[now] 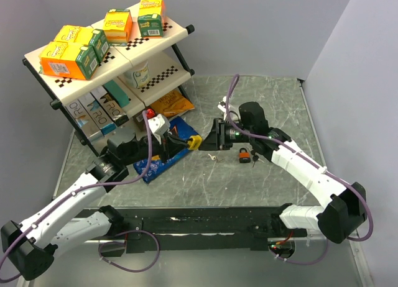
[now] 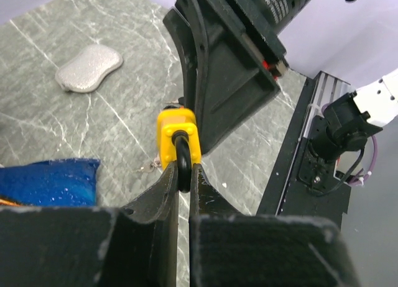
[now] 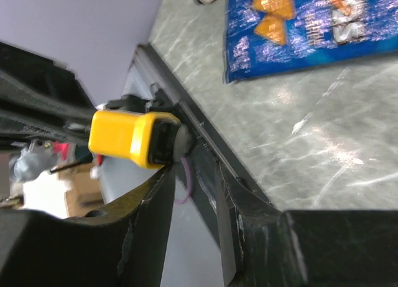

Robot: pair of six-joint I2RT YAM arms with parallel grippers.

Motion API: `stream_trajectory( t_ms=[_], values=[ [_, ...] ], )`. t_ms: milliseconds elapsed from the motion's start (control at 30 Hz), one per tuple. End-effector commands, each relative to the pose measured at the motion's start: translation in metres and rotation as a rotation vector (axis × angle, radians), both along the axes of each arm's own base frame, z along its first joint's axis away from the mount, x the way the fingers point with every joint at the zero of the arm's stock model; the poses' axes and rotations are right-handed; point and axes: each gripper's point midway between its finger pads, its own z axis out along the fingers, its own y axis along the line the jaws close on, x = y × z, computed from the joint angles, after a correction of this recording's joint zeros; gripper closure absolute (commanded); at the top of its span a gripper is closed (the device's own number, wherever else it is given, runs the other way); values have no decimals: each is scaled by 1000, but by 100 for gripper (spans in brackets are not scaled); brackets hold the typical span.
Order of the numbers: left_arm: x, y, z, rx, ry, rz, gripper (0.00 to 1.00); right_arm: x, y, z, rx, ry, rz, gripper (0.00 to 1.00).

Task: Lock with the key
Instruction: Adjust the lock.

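Observation:
My left gripper (image 1: 185, 141) is shut on the black shackle of a yellow padlock (image 1: 194, 141) and holds it above the table; the left wrist view shows the shackle pinched between the jaws (image 2: 184, 169) under the yellow body (image 2: 178, 136). My right gripper (image 1: 216, 135) is open and empty, facing the padlock from the right. In the right wrist view the padlock's dark end (image 3: 166, 142) sits just past my fingertips (image 3: 193, 170). The dark key bunch (image 1: 254, 159) lies on the table beside an orange padlock (image 1: 244, 154), under my right arm.
A small silvery key (image 1: 211, 156) lies on the table below the yellow padlock. A blue chip bag (image 1: 166, 158) lies under my left arm. A tilted shelf (image 1: 181, 33) with juice cartons stands at the back left. A grey sponge (image 2: 89, 68) lies on the table.

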Motion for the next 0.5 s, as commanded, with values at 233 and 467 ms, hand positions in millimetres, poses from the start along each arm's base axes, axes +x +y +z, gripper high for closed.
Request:
stream_trajectory(
  t_ms=[233, 467],
  values=[
    [-4, 11, 61, -159, -101, 4, 99, -4, -8, 17, 54, -96, 45, 65],
    [-24, 2, 67, -167, -123, -110, 99, 15, -7, 13, 63, -40, -20, 63]
  ],
)
